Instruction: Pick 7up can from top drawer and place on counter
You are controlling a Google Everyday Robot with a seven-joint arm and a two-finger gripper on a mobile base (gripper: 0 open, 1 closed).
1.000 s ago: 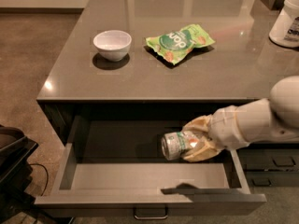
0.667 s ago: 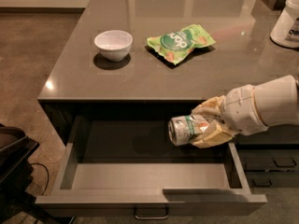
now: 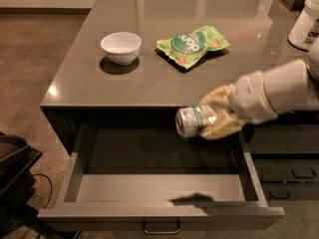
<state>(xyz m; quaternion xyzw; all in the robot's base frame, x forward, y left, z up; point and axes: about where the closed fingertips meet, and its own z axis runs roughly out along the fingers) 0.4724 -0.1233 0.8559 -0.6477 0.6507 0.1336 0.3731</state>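
**Clerk:** Silver-and-green item, entry one?
**Checker:** 7up can (image 3: pixel 195 120), held on its side in the air. It sits just off the counter's (image 3: pixel 149 86) front edge, toward its right end and a little below its top surface.

**Clerk:** Held by what?
**Checker:** Gripper (image 3: pixel 213 116), yellowish fingers (image 3: pixel 223 94) closed above and below the can, gripping it firmly. The white-sleeved arm comes in from the counter's right side.

**Clerk:** Entry two?
**Checker:** Top drawer (image 3: pixel 159 187), dark grey, standing fully open from under the counter's front edge. A thin metal handle (image 3: pixel 160 229) is on its face, and its inside holds only a shadow.

**Clerk:** Items on the counter?
**Checker:** White bowl (image 3: pixel 120 47), left of centre. Green snack bag (image 3: pixel 192 45), lying flat at centre, apart from the bowl. White container (image 3: pixel 306 18), at the far right edge, partly out of view.

**Clerk:** Anything else?
**Checker:** Narrower handled drawers (image 3: pixel 293 172), shut, in the base under the counter's right end.
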